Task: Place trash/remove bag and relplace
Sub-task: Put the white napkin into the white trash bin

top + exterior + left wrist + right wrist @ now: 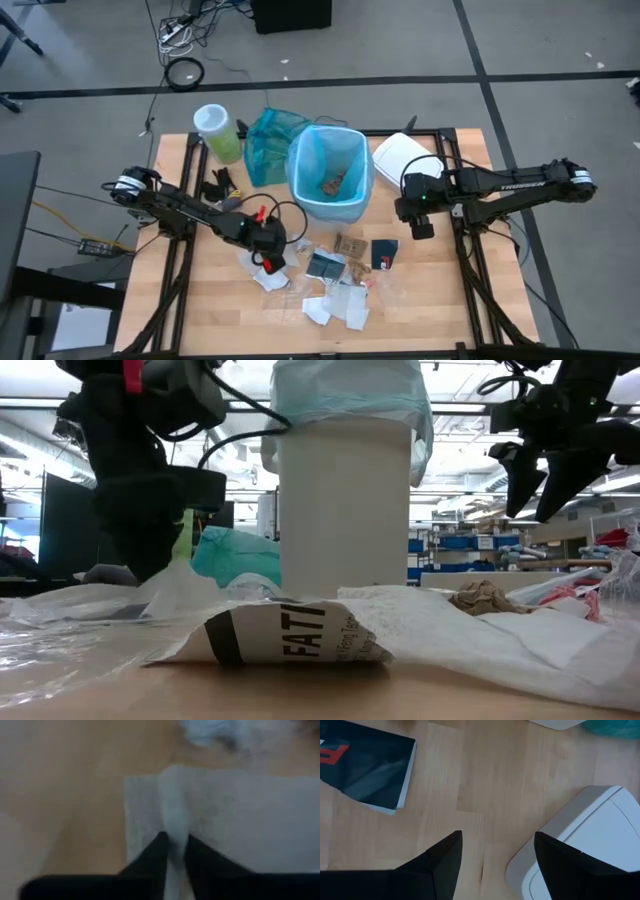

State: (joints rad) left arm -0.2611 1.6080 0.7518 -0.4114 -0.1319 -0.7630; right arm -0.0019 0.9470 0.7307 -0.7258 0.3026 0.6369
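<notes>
Landmark: the white bin (329,178) stands at the middle of the wooden table (420,310), toward its far edge
Green bottle: a pale green bottle (217,132) with a white lid stands to the left of the bin, near the far left corner
Teal bag: a darker teal plastic bag (270,143) lies just beside the bin on its left
Left gripper: the left gripper (270,262) is low over the table, in front of the bin and to its left; in the left wrist view its fingers (155,857) are drawn narrow, pinching a raised fold of white paper (172,815)
Bag: the light blue bag (310,160) lines the bin, its edge folded over the rim; some brown scraps lie inside
Trash: the trash (335,285) is scattered on the table in front of the bin, namely white paper, clear plastic, a brown wrapper and a dark packet (384,254)
Right gripper: the right gripper (422,228) hangs to the right of the bin, above bare wood, its fingers spread wide and holding nothing
Lid: a white lid (402,155) lies just right of the bin
</notes>
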